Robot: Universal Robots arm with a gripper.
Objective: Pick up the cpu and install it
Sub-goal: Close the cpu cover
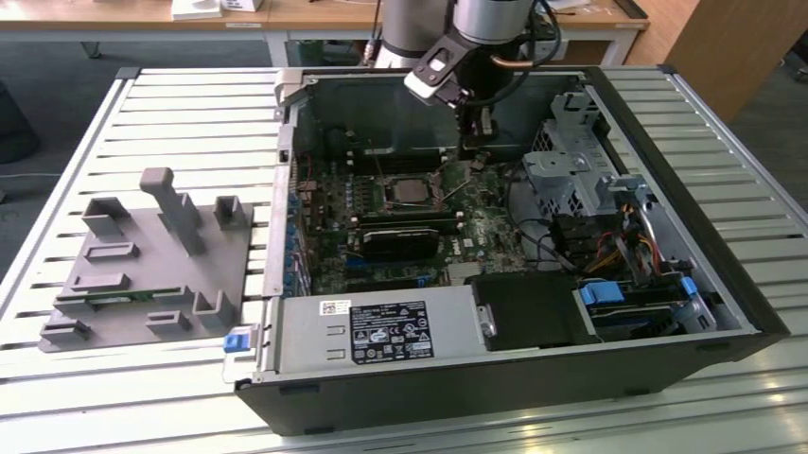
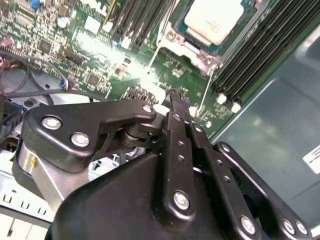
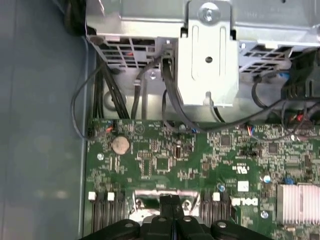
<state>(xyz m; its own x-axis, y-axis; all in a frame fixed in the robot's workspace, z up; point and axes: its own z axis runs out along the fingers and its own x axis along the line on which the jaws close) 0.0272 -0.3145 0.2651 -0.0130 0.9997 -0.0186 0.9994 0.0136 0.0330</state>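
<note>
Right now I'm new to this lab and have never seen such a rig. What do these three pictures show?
The exterior view comes from a camera off the machine. It shows a robot arm reaching down into an open computer case that lies on a slatted table. A grey holder sits beside the case, on the exterior view's left.

The two wrist views come from cameras riding on the arm, looking past its end effector at the green board inside the case.

The cpu, the silvery square, lies in its socket on the board. The end effector is shut, with its tips close over the board near that socket. I can see nothing held in it.
</note>
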